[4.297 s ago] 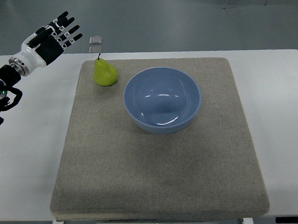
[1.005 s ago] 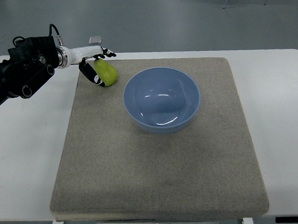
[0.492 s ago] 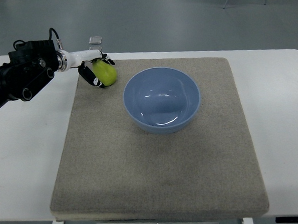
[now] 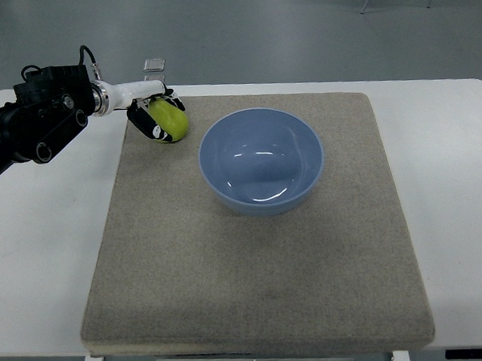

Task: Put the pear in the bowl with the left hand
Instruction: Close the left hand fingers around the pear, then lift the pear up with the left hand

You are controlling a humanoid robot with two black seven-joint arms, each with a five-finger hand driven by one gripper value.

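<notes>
At far-left mat corner, left hand (image 4: 150,114) had fingers curled round small yellow-green pear (image 4: 170,119), wide pale-blue glossy bowl (image 4: 262,160) lying just right of it.

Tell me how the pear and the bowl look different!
The pear is yellow-green; the bowl is light blue. The pear is much smaller than the bowl. The left hand is wrapped around the pear, while nothing touches the bowl, which sits empty. Both are over the grey mat.
</notes>
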